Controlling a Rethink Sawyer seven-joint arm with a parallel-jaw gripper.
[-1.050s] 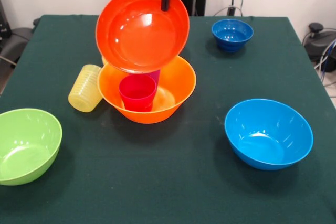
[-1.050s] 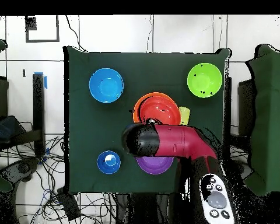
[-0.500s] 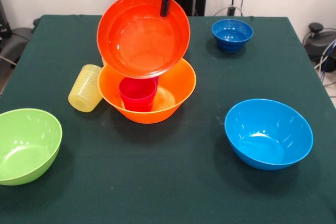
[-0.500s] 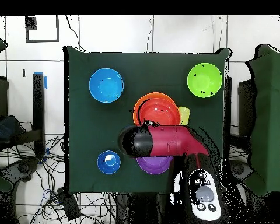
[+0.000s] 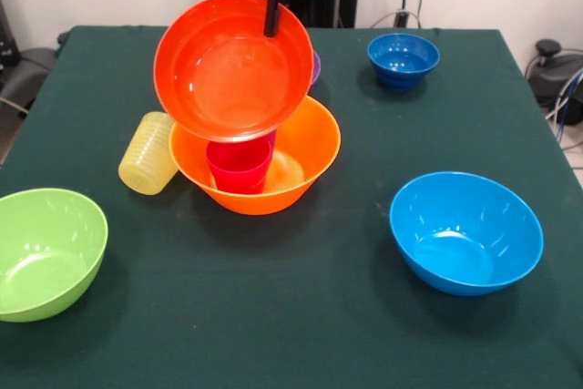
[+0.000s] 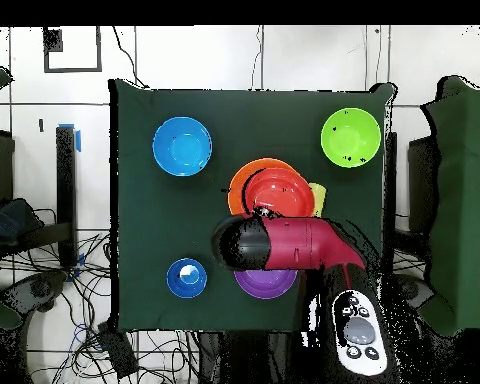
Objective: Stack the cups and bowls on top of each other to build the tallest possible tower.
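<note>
Plastic count for you: six bowls, two cups visible; your gripper (image 5: 271, 17) pinches the red-orange bowl's (image 5: 233, 66) rim; no writing legible.

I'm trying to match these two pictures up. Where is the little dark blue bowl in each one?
Front view: the small dark blue bowl sits at the upper right, near the table's far edge.
Overhead view: it sits at the lower left.
Shared landmark: the light blue bowl is on that same side of the table.
</note>
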